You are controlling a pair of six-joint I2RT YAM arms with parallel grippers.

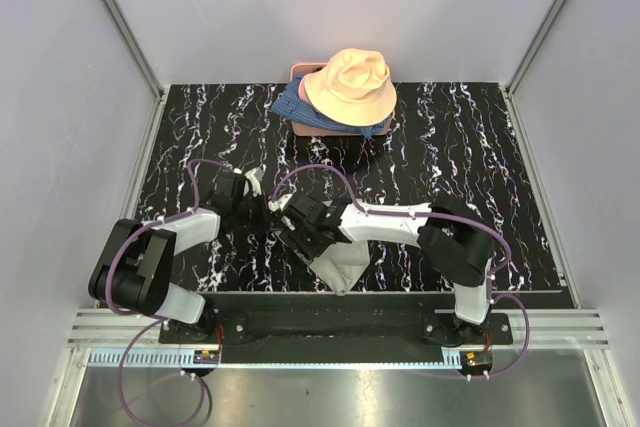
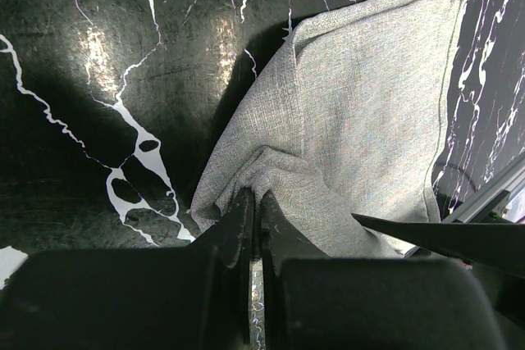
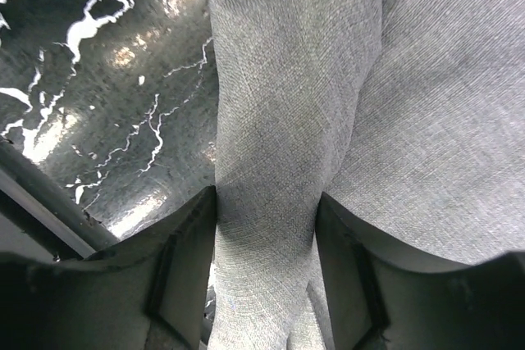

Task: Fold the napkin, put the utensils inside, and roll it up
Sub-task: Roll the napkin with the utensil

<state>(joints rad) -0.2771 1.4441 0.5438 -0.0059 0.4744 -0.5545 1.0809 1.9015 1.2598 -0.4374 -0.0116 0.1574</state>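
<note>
Overhead view looks down; both wrist views hug the napkin [image 2: 369,120].

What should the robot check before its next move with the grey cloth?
1. Left claw pinching the napkin: ok, shut on a fold.
2. Right claw holding the napkin: cannot tell; the cloth runs through it, but a firm grip is unclear.
3. Napkin flat for folding: not ok, it is bunched up.
4. Utensils ready: cannot tell, none in view.
5. Hat out of the way: ok, it sits on the blue fabric at the table's far edge.
</note>
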